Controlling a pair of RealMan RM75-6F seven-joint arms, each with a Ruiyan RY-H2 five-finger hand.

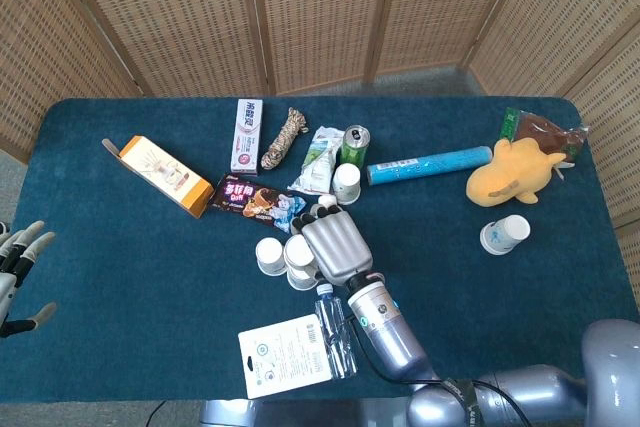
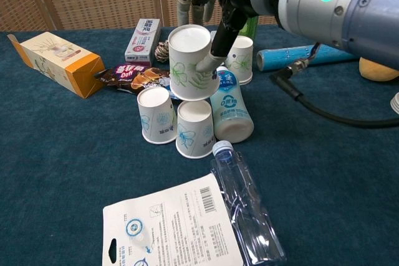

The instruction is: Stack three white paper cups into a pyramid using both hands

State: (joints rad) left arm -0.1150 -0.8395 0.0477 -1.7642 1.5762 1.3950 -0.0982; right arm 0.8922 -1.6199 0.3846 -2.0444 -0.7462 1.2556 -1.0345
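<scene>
Woven wicker screen point(image 1: 320, 17) behind; blue-carpeted table point(image 1: 120, 267); grey floor point(image 1: 420, 79).

Orange box point(image 1: 160, 175), toothpaste carton point(image 1: 246, 134), rope coil point(image 1: 283, 137), green can point(image 1: 354, 144), blue tube point(image 1: 429, 165), yellow plush point(image 1: 510, 173) across the blue worktop point(image 1: 120, 277).

table point(image 1: 120, 247): your blue cloth-covered surface | centre: two upturned paper cups point(image 2: 176, 123) side by side, milk bottle point(image 2: 229, 111) lying down, clear water bottle point(image 2: 246, 207), white packet point(image 2: 174, 228) | left: orange box point(image 1: 160, 175) | right: yellow plush point(image 1: 510, 175), lone cup point(image 1: 505, 234)
</scene>
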